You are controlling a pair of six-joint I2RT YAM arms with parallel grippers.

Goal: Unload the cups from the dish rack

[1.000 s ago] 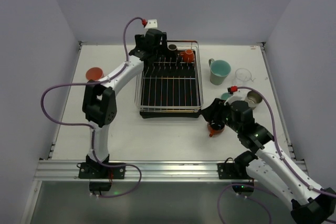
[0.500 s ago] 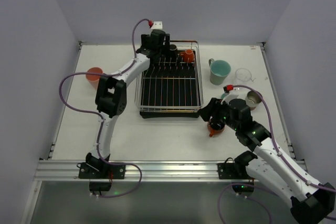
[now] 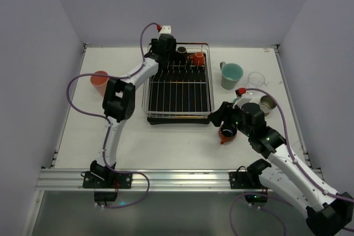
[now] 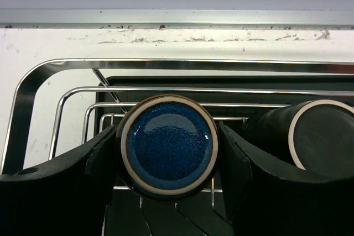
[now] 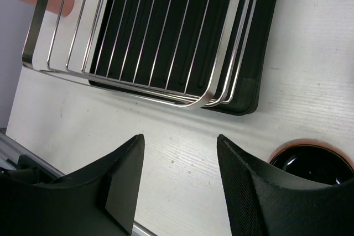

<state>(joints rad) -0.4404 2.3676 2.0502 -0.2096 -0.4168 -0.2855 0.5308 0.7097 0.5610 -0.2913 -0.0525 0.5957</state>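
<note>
blue cup (image 4: 168,146): round speckled deep-blue face with a pale rim, turned to the camera; mouth or base, cannot tell. it sits in the 11 o'clock corner of the dish rack (image 3: 178,115), chrome wires over a black tray. black cup (image 4: 318,142) just beside it at its 3 o'clock, orange cup (image 3: 198,58) near the rack's 1 o'clock.

left arm: stretched from the near edge to that far corner, wrist tipped down. left gripper (image 4: 167,136) clasps the blue cup, fingers (image 4: 83,181) flush on both sides.

right arm: bent low. right gripper (image 5: 178,142) hangs over bare table at the rack's 4 o'clock, fingers apart, holding nothing; red cup (image 5: 310,164) just beside.

views: top view hides the blue cup under the wrist; only the left wrist shows it. right wrist shows the red cup's glossy black inside. top view and right wrist both show the salmon-pink cup (image 3: 100,83) on the table at the rack's 9 o'clock.
</note>
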